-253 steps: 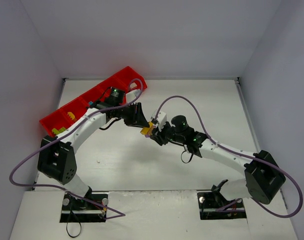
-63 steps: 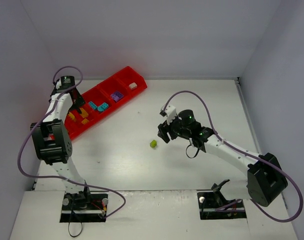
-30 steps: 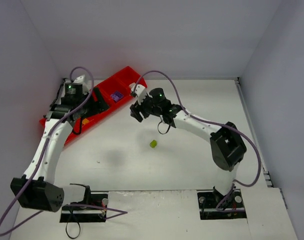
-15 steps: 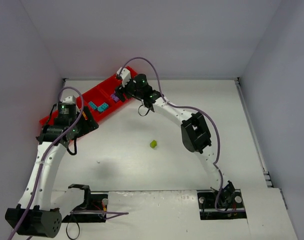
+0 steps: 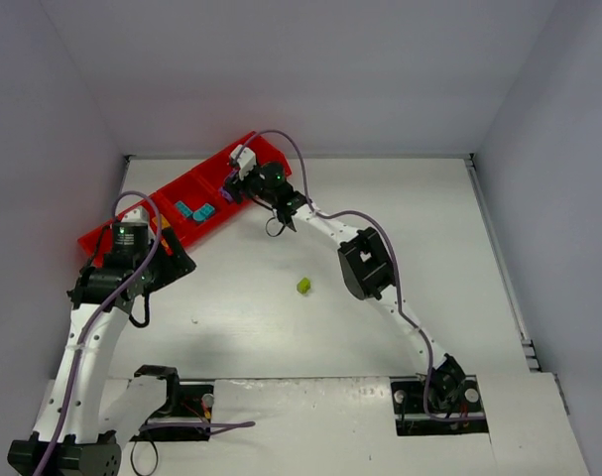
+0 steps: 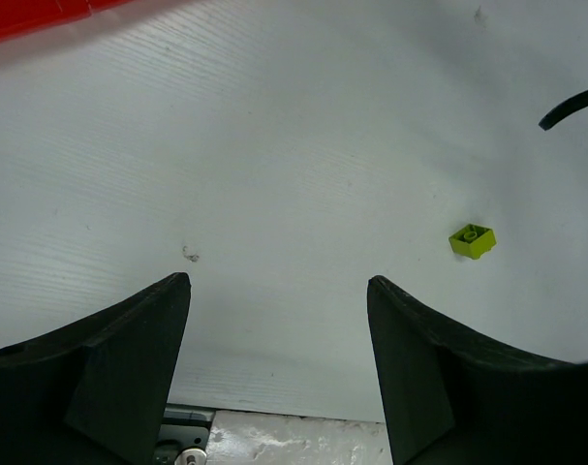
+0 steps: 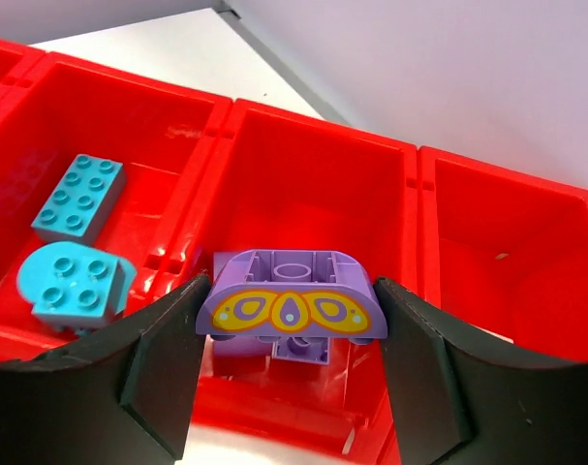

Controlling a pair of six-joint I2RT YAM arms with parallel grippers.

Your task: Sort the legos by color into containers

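Since half second ago: left arm drawn back off red tray [image 7: 410, 160]; my left gripper [image 6: 277, 283] now over bare white table [image 6: 303, 126], fingers spread, nothing between. Lime brick [image 6: 472, 240] lies ahead, right of right finger, unmoved. My right gripper [image 7: 292, 334] clamps purple arched brick [image 7: 292, 291] over tray compartment; teal bricks [image 7: 78, 199] in compartment left of fingers. Room: pale grey walls [image 5: 301, 69] enclose table.

You saw a glossy red plastic tray [image 7: 412, 167], a smooth plastic purple brick [image 7: 292, 308] over it, matt black fingers [image 7: 160, 376], and a faintly grained table [image 6: 274, 145] beside it.
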